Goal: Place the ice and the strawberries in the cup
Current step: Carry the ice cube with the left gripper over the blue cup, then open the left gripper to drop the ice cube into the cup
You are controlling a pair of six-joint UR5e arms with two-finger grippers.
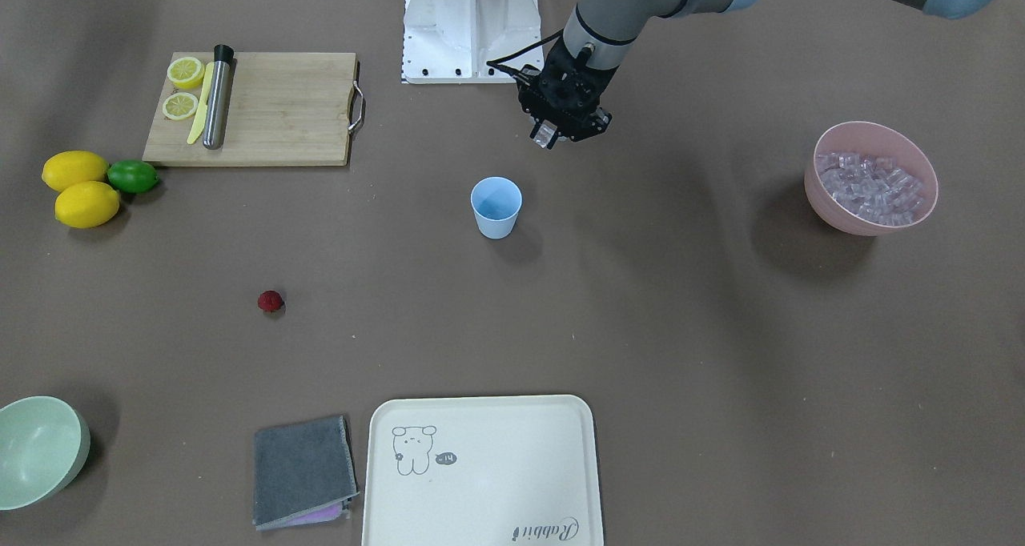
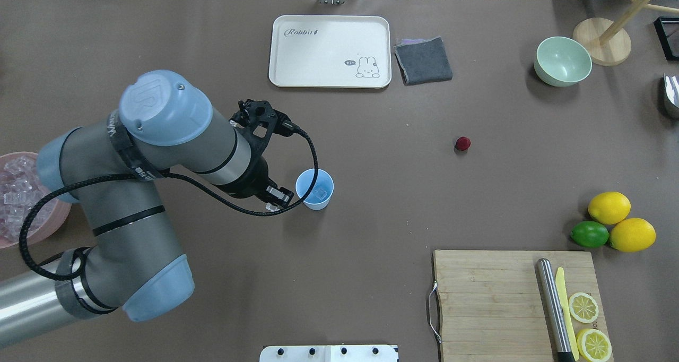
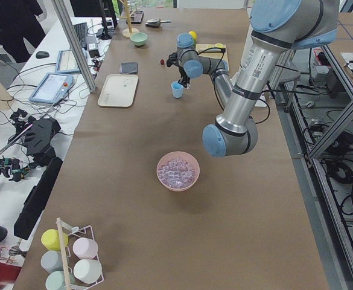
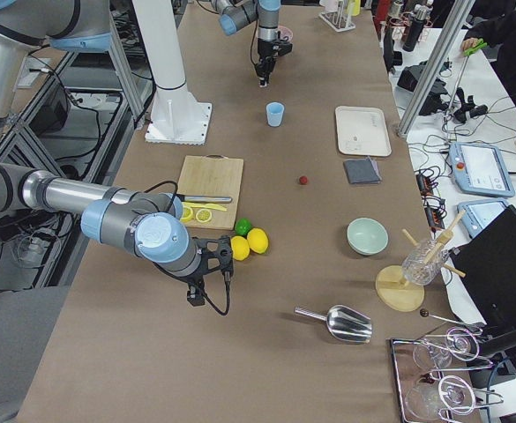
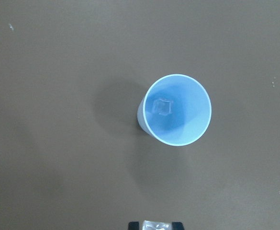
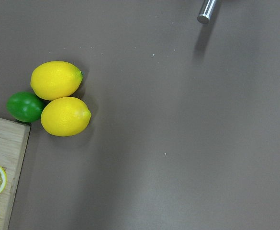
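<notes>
My left gripper (image 2: 276, 199) is closed on one clear ice cube (image 1: 548, 135), pinched between the fingertips. My left wrist view shows just the top of that cube at its bottom edge. In the overhead view the gripper hangs off the worktop (image 2: 371, 213) at about 9 o'clock from the light-blue cup (image 2: 314, 189), close to its rim but not over the opening.

The cup stands upright near the middle of the worktop. A lone cube (image 5: 161, 107) lies on its bottom, against the wall.

Well off at 9 o'clock from the cup in the overhead view, partly behind my left arm, sits the pink bowl (image 1: 826, 208), heaped with ice (image 1: 871, 182). The strawberry (image 2: 462, 143) lies by itself on the bare worktop between 2 and 3 o'clock from the cup, well apart from it.

My right gripper (image 4: 194, 298) shows only in the side view from my right, hanging well above the worktop near the two lemons (image 6: 58, 98) and the lime (image 6: 25, 106); I cannot tell how far open it is. My right wrist view looks straight down on that fruit, which sits touching in a cluster just off the corner of the wooden cutting board (image 6: 5, 163).
</notes>
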